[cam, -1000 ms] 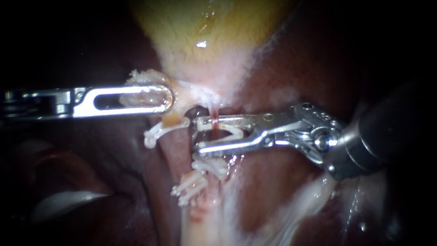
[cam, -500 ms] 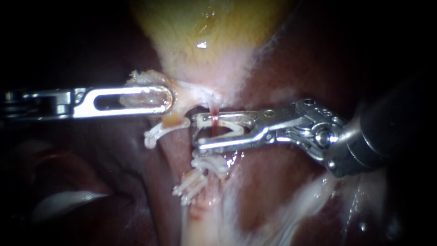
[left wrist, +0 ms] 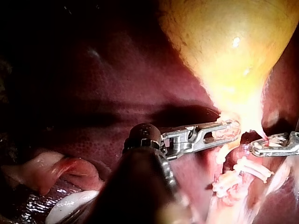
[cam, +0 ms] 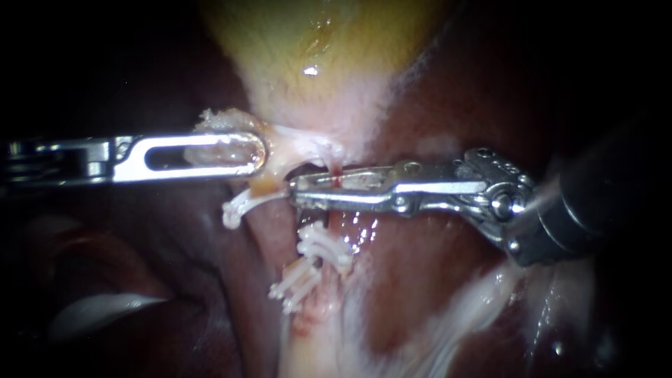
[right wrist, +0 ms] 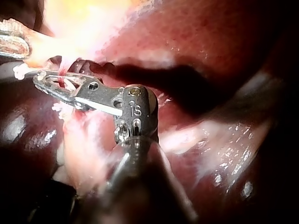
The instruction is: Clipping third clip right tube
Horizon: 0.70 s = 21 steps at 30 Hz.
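Right tube [cam: 333, 168] ran down from the neck of the gallbladder [cam: 315, 42] at the centre of the endoscope frame: thin, wet, pinkish-white, with a red streak where it crossed the metal. Right instrument's claw [cam: 299, 190] lay across it from the right, its two halves drawn nearly together with the tube pinched between them, so it was gripping the tube. Judged soft, slippery and easily torn. A squeeze square across it, with no pull or twist, looked the safe handling. The place to take it was the short bare stretch between the neck and the lower white clips [cam: 323, 246] seated further down. Left instrument's claw [cam: 255, 152], centre-left, was closed on a pale tissue flap [cam: 220, 119] beside the neck, and the flap showed through the claw's slot. A separate white clip [cam: 241, 206] stuck out just below that claw on another strand. Hard to read: the new clip was almost wholly buried inside the closed claw in the endoscope frame. The right wrist view gave only a white sliver through the claw's window, so whether it had latched could not be told. The tube's far side and the underside of the left claw were hidden. Liver [cam: 448, 91] lay dark all round, and the frame's edges were black.
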Each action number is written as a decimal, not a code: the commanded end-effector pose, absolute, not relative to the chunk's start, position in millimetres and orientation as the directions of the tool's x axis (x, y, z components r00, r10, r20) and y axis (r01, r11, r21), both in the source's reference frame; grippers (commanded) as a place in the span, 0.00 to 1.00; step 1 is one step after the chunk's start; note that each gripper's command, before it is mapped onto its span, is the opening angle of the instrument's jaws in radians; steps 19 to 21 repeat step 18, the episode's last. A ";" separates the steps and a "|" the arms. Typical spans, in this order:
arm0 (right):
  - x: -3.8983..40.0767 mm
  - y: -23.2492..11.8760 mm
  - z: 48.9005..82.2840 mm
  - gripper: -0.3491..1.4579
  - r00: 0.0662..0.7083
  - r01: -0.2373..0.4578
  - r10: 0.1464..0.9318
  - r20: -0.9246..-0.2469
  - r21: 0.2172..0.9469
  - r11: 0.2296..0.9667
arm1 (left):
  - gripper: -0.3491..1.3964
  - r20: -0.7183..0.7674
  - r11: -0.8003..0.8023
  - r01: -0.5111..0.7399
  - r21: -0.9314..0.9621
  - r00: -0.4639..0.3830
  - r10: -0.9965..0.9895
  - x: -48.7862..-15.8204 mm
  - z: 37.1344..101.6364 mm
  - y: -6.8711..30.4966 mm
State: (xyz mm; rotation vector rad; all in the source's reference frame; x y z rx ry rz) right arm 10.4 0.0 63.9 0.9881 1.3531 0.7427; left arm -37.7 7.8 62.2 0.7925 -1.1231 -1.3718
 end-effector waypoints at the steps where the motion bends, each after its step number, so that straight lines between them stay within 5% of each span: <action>1: 10.5 -0.2 64.1 0.00 0.108 0.109 0.891 -0.441 0.896 0.431 | 0.00 0.146 0.093 0.336 0.937 -0.135 -0.980 -37.7 62.2 7.8; 21: 10.4 -0.2 64.4 0.00 0.108 0.108 0.891 -0.442 0.896 0.431 | 0.00 0.147 0.094 0.336 0.937 -0.135 -0.980 -37.7 62.3 7.8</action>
